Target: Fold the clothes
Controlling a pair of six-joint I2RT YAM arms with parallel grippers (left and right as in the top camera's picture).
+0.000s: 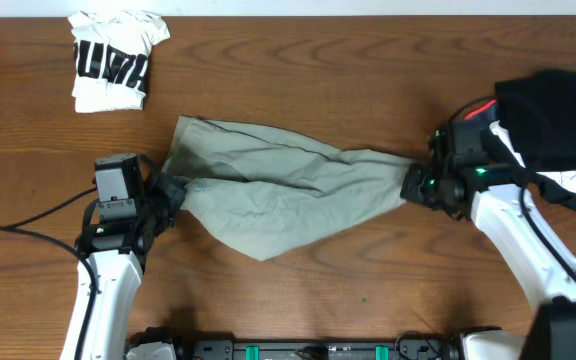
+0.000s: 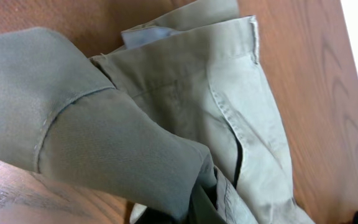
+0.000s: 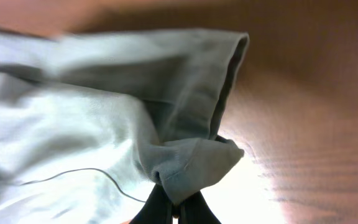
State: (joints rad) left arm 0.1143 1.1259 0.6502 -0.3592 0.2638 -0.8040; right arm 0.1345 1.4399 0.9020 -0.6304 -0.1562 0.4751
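One pair of shorts lies stretched across the middle of the desk, the left tool and right tool each pinching one bunched end. One folded white tee lies at the far left corner, its black print unreadable. One dark garment is heaped at the right edge.

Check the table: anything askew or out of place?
The shorts are bunched and twisted end to end, not laid flat. A black garment at the right edge crowds the right arm. White tee looks fine.
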